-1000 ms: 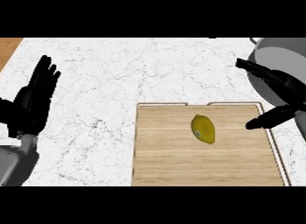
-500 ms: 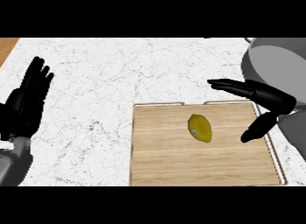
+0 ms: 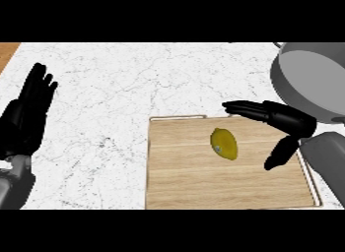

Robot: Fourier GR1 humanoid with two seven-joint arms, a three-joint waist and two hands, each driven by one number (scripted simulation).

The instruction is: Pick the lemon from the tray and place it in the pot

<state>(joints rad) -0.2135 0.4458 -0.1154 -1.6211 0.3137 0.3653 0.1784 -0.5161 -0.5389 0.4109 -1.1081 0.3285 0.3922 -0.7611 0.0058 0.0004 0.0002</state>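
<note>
You see the lemon (image 3: 224,143) lying on the wooden tray (image 3: 204,187), a little above the middle of the tray and about midway between its left and right sides. It lies with its long side running from top to bottom of the view, slightly tilted. Nothing touches it.

Your right hand (image 3: 288,121) is over the upper right part of the tray. Its fingers (image 3: 242,108) are stretched out toward the left, above the lemon, and its thumb (image 3: 280,153) points downward at the right of the lemon. The hand is released and it grasps nothing; the lemon sits in the wide space between fingers and thumb, apart from both.

The pot (image 3: 317,78) stands on the marble worktop (image 3: 124,83) at the upper right, just beyond the right hand, grey with a hollow inside. One of its handles shows at its lower right side, near your right forearm.

Your left hand (image 3: 24,120) rests at the left edge of the view, fingers straight and pointing up, released also, well apart from the tray.
</note>
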